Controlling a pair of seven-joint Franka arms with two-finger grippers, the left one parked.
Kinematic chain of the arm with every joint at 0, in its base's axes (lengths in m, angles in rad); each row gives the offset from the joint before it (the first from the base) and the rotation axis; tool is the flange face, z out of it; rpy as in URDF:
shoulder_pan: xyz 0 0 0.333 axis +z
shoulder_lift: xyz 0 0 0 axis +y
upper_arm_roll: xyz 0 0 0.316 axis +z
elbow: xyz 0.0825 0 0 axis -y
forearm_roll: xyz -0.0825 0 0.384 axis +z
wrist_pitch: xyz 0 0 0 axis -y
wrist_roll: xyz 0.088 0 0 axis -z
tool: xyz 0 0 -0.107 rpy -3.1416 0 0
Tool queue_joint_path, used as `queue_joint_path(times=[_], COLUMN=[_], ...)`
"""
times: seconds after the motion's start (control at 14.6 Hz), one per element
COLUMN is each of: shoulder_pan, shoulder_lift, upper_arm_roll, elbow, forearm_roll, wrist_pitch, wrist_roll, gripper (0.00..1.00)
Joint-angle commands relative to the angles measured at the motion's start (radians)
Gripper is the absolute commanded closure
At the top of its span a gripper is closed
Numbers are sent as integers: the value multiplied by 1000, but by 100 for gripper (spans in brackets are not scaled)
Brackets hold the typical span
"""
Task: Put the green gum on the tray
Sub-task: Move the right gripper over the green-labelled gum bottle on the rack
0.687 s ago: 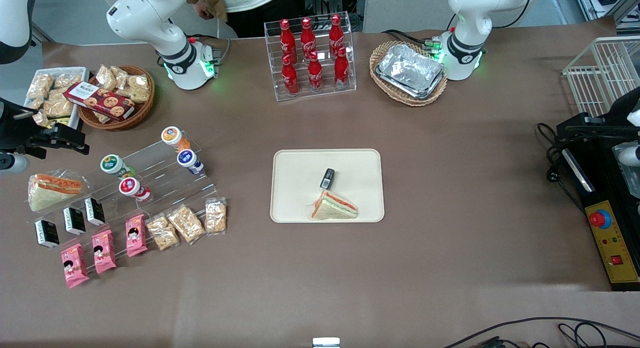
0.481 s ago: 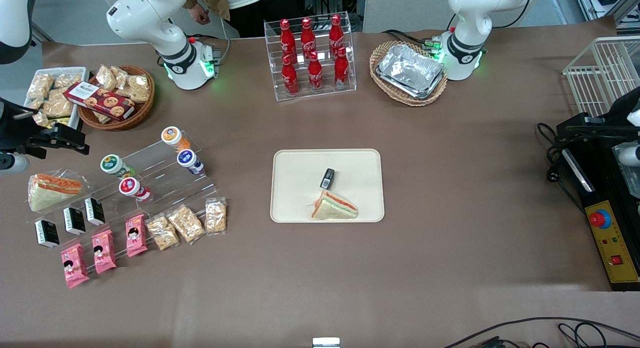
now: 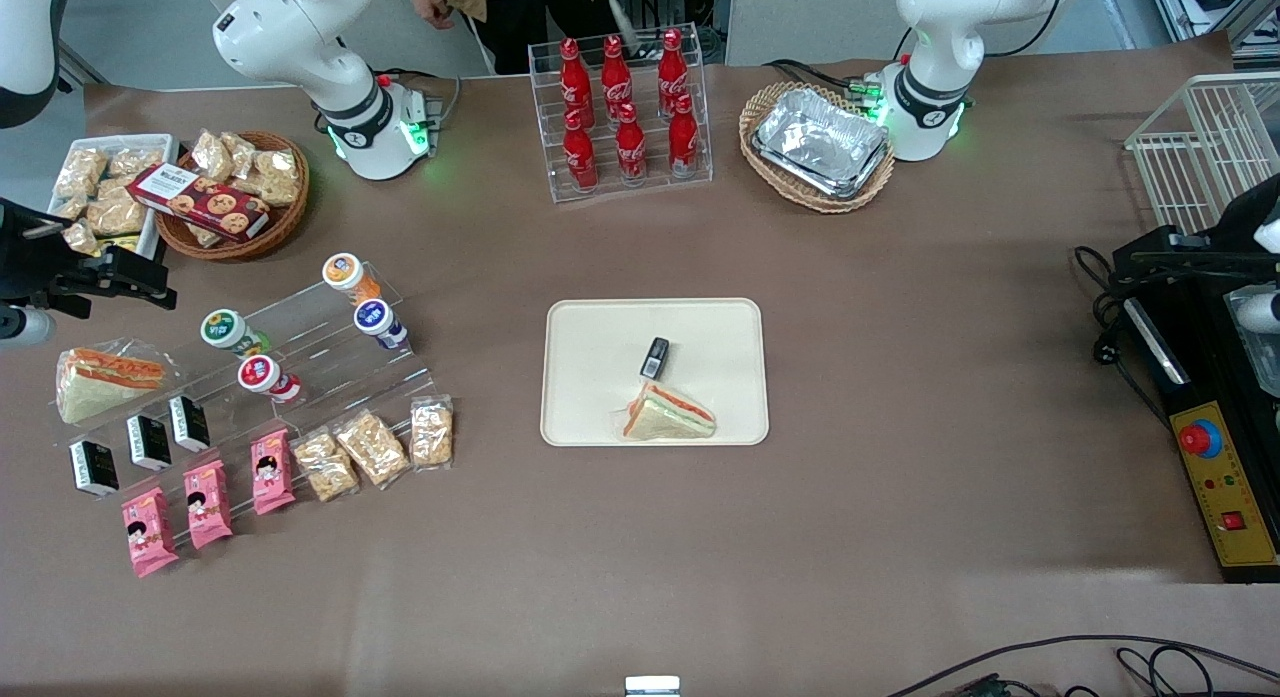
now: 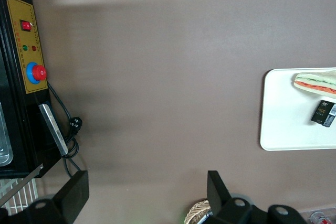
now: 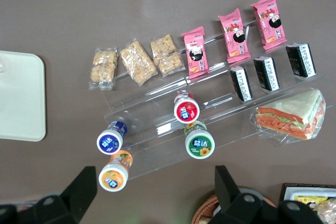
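A clear acrylic stepped stand (image 3: 330, 362) toward the working arm's end carries a red-lidded jar (image 3: 260, 374), a blue-lidded jar (image 3: 373, 318) and an orange-lidded jar (image 3: 342, 270). Three pink snack packs (image 3: 205, 502), three crisp-bar packs (image 3: 372, 447) and three small black boxes (image 3: 148, 442) sit on its lower steps. A wrapped sandwich (image 3: 100, 377) lies on the stand. A wicker basket (image 3: 235, 192) holds a cookie box (image 3: 198, 202). Red cola bottles (image 3: 625, 112) stand in a clear rack. Foil trays (image 3: 822, 142) fill a second basket.
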Motion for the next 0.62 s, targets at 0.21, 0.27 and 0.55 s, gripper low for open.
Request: queue_joint_path(times=[0.21,0.27,0.55], shoulder_pan=[-4,-2,-1], shoulder_lift=[-13,-36,-137], upper_arm_roll=[-30,-30,-26], elbow=[-73,-116,-269], forearm_roll=[1,-14,-83], wrist_pitch=[-3,21,129], wrist_roll=[-140,-140,-140], gripper=[0,0,0])
